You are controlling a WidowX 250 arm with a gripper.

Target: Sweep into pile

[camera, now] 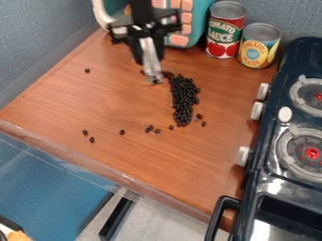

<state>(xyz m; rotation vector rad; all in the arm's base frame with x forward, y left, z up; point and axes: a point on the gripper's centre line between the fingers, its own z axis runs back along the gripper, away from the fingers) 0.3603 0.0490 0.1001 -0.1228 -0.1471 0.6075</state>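
Note:
The black gripper (151, 77) hangs over the upper middle of the wooden counter, its tip just left of the top end of a pile of dark beans (183, 101). I cannot tell how its fingers stand. The pile runs as a dense, narrow strip from top to bottom. Loose beans lie apart from it: one at the upper left (87, 70), several at the lower left (85, 132), and a few below and beside the strip's lower end (149, 128).
Two cans, a red tomato one (225, 29) and a yellow one (258, 45), stand at the back right beside a teal toy (197, 19). A dark toy stove (295, 136) lines the right side. The counter's front edge (125, 178) slants across the lower left.

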